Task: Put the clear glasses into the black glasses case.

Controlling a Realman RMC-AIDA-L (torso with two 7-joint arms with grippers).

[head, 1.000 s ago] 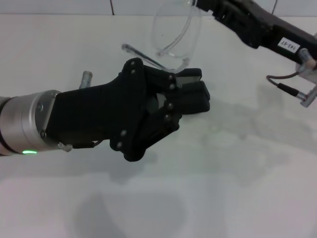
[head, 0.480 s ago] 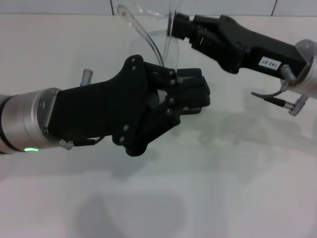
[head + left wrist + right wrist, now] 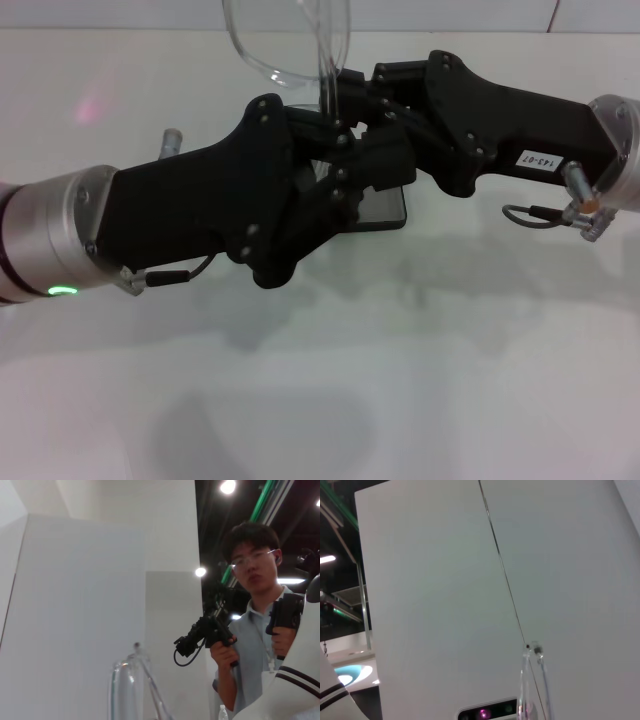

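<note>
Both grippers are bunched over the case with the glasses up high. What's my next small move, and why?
Probably lower the right gripper slowly. It holds the clear glasses upright above the black glasses case, which the left gripper mostly hides. Whether the lid is open can't be seen, so go gently.

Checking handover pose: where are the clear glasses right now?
In the head view the clear glasses are held up at top centre, above where the left claw and right claw meet, over the black glasses case.
</note>
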